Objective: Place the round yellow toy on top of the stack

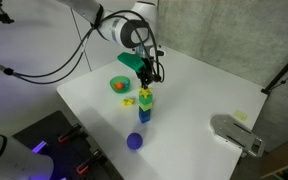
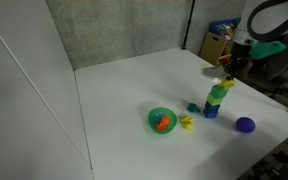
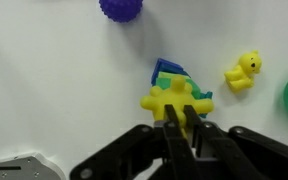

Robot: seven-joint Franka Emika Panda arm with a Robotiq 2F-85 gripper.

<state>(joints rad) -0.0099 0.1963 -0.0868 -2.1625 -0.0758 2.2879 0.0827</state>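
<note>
The round yellow toy (image 3: 171, 100), a knobby ball, rests on top of the stack (image 3: 168, 71), two green blocks over a blue one. In both exterior views the toy (image 1: 145, 92) (image 2: 224, 83) caps the green and blue blocks (image 1: 145, 108) (image 2: 215, 103). My gripper (image 3: 181, 112) hangs straight above it, its two fingers drawn close together with their tips on the toy's near edge. It also shows in both exterior views (image 1: 147, 76) (image 2: 228, 72).
A small yellow figure (image 3: 242, 70) (image 1: 130, 101) (image 2: 187, 122) lies beside the stack. A green bowl (image 1: 112, 81) (image 2: 151, 117) holds a round orange thing. A purple-blue ball (image 1: 134, 141) (image 2: 245, 125) (image 3: 120, 8) lies near the table edge. A grey device (image 1: 237, 133) sits at a corner.
</note>
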